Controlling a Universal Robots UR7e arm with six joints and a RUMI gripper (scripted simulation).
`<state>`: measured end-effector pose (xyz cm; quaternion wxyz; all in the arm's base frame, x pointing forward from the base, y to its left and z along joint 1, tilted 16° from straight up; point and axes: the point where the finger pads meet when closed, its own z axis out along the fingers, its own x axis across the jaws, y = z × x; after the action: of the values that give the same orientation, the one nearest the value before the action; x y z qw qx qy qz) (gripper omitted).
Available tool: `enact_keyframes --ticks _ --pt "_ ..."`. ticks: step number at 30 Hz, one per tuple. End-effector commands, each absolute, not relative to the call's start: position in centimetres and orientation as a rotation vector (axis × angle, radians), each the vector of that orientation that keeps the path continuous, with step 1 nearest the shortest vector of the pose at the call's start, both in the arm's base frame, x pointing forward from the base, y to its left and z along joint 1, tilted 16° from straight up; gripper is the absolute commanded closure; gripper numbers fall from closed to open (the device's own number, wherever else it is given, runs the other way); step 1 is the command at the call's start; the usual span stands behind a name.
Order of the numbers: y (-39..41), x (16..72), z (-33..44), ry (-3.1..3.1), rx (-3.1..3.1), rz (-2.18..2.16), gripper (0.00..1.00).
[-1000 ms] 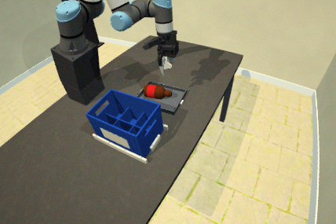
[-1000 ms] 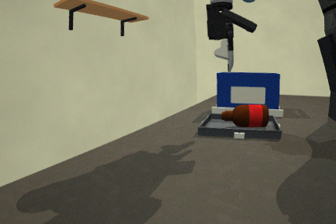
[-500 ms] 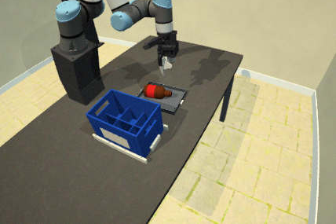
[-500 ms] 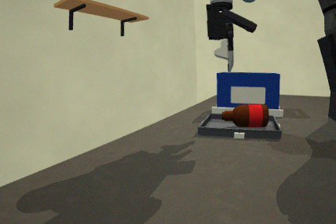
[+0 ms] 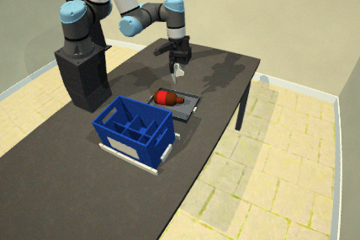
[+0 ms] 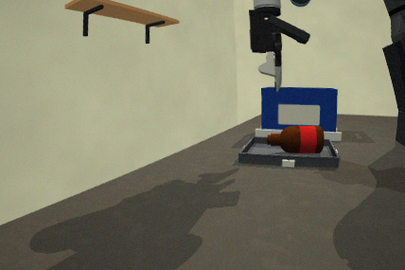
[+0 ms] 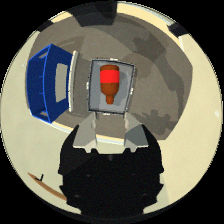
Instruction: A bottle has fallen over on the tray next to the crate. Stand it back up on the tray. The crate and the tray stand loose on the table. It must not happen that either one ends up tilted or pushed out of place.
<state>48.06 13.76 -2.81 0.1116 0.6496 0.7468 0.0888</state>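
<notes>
A brown bottle (image 5: 167, 98) (image 6: 298, 139) (image 7: 109, 83) with a red label lies on its side in the grey tray (image 5: 190, 112) (image 6: 289, 158) (image 7: 129, 85). Its neck points away from the blue crate (image 5: 135, 130) (image 6: 299, 108) (image 7: 48, 82) in the top view. My gripper (image 5: 177, 75) (image 6: 275, 79) (image 7: 110, 111) hangs in the air well above the tray's far side, fingers pointing down. The fingers stand partly open with nothing between them.
The blue crate with inner dividers stands on a white base (image 5: 126, 158) right beside the tray on the dark table (image 5: 63, 188). The robot's pedestal (image 5: 82, 78) stands at the table's left side. The table's right edge is close to the tray.
</notes>
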Motion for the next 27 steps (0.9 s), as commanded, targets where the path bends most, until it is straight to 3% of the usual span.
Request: enact_keyframes --ticks 1,27 --pt "13.8 48.3 -3.3 2.192 1.906 0.262 0.62" --pt "13.6 50.5 -10.8 2.192 1.906 0.262 0.62"
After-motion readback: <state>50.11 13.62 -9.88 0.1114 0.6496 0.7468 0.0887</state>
